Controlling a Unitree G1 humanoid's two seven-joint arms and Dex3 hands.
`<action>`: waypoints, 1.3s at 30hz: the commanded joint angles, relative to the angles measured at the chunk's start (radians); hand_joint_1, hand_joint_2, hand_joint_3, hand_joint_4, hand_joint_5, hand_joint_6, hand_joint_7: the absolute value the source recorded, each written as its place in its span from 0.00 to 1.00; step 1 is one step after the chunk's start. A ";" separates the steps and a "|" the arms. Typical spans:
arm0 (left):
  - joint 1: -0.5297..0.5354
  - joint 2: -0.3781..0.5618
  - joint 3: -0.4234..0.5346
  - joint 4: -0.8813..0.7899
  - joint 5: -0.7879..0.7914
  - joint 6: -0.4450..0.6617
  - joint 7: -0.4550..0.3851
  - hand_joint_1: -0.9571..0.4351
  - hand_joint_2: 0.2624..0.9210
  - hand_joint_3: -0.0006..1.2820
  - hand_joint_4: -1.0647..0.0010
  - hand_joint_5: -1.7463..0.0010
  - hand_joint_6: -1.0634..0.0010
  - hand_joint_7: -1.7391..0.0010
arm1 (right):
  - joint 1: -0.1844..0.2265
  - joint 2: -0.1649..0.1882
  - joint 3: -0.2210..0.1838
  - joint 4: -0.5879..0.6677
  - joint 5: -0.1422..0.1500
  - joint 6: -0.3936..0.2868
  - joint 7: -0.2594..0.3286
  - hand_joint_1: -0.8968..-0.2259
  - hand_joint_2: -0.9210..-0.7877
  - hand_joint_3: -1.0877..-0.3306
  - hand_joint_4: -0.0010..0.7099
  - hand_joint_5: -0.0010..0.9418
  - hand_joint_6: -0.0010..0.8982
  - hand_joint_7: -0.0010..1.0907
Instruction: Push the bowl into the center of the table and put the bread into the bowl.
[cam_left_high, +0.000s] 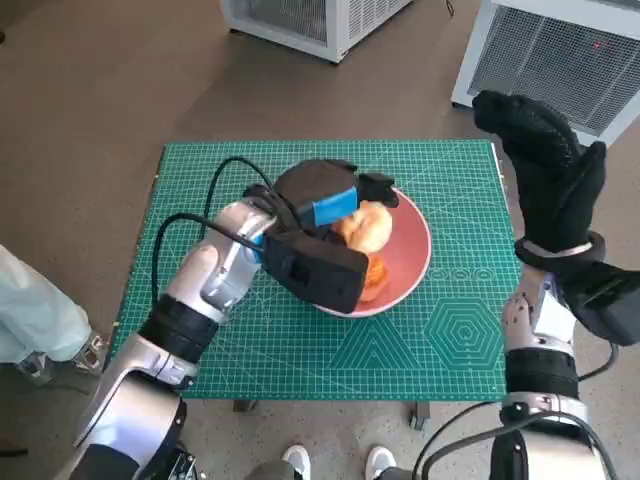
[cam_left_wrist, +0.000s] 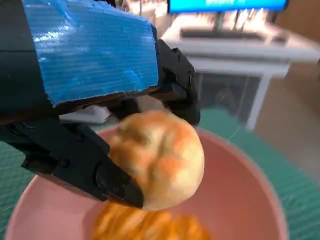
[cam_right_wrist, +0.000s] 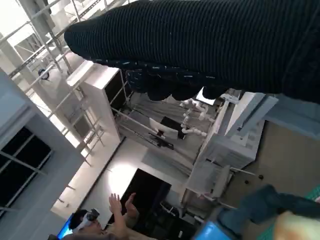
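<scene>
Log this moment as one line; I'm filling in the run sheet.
stage: placing | left hand: holds bread over pink bowl | right hand: raised, holding nothing | bowl: near center of green mat

Left hand (cam_left_high: 325, 215) w/ its forearm sits right over the pink bowl (cam_left_high: 412, 262), blocking any way in from the robot's left and from above. Bread (cam_left_high: 366, 228) fills the gap betw. its fingers. Bowl's right rim is exposed; green mat (cam_left_high: 462, 330) beside it is bare. Right hand (cam_left_high: 545, 165) is raised off the table's right edge, well apart from the bowl.
</scene>
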 joint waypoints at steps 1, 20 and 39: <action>-0.006 0.012 0.001 -0.004 0.001 -0.033 0.022 0.26 0.92 0.01 0.94 0.99 0.83 0.98 | 0.017 -0.009 0.001 0.006 -0.009 0.001 -0.009 0.29 0.00 0.60 0.30 0.00 0.34 0.03; -0.001 0.024 0.219 0.100 -0.384 -0.280 -0.073 0.17 1.00 0.11 1.00 1.00 0.87 1.00 | 0.000 -0.018 0.005 0.009 -0.003 0.004 -0.002 0.31 0.00 0.60 0.30 0.00 0.35 0.03; 0.069 -0.096 0.541 0.017 -0.830 -0.399 -0.077 0.14 1.00 0.38 0.93 0.98 0.85 0.97 | -0.048 -0.046 0.020 -0.031 -0.064 0.025 -0.074 0.30 0.00 0.59 0.30 0.00 0.35 0.03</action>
